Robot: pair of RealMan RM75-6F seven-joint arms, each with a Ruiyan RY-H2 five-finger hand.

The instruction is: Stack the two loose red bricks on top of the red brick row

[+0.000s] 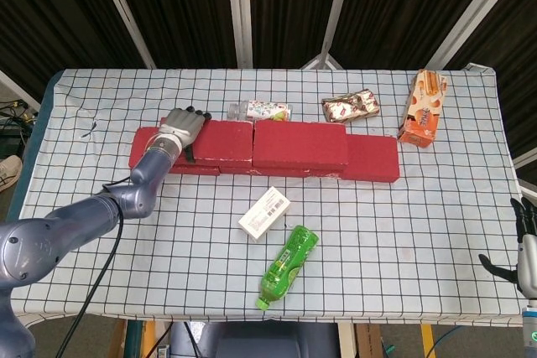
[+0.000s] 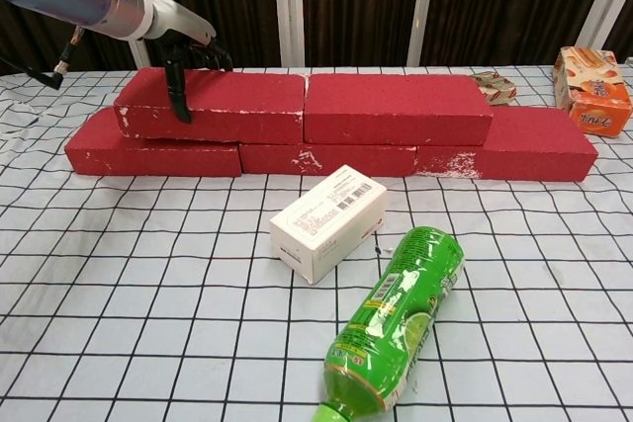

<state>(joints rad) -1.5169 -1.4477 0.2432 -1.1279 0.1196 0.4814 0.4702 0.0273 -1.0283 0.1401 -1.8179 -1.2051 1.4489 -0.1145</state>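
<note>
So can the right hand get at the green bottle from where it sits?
Probably yes. The right hand hangs off the table's near right corner, and only bare checked cloth lies between it and the green bottle.

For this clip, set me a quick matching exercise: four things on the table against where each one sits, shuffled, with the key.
Things:
1. left hand
2. white box
3. green bottle
4. orange carton

Places:
A. lying on its side nearest the table's front edge
B. far right, behind the brick row
C. on the left upper brick
D. between the brick row and the green bottle

Pairs: 1-C, 2-D, 3-A, 4-B
</note>
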